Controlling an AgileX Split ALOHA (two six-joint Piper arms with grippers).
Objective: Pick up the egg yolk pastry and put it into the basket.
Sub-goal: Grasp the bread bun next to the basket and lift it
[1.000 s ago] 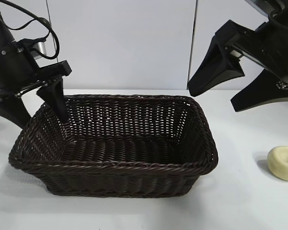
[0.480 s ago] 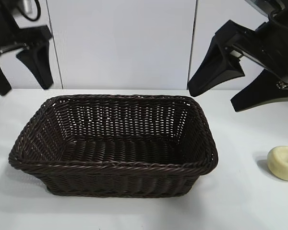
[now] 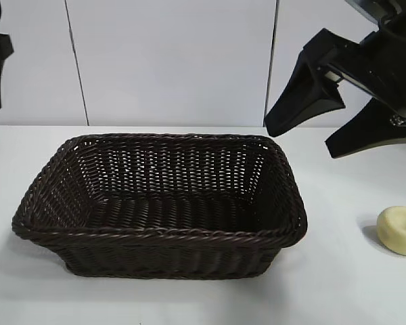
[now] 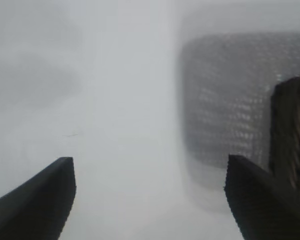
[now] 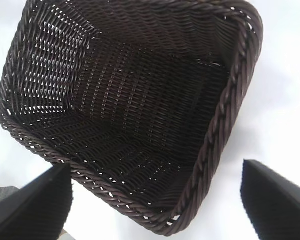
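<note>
I am holding my right gripper (image 3: 338, 128) wide open and empty in the air above the basket's (image 3: 159, 233) right end. The egg yolk pastry (image 3: 398, 230) is sitting on the table (image 3: 352, 291), well right of the basket. My left gripper (image 4: 149, 172) is hanging open and empty at far left.

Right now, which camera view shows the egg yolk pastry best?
The exterior view: the egg yolk pastry lies in plain sight on the table, right of the basket. Neither wrist view shows the pastry at all.
</note>
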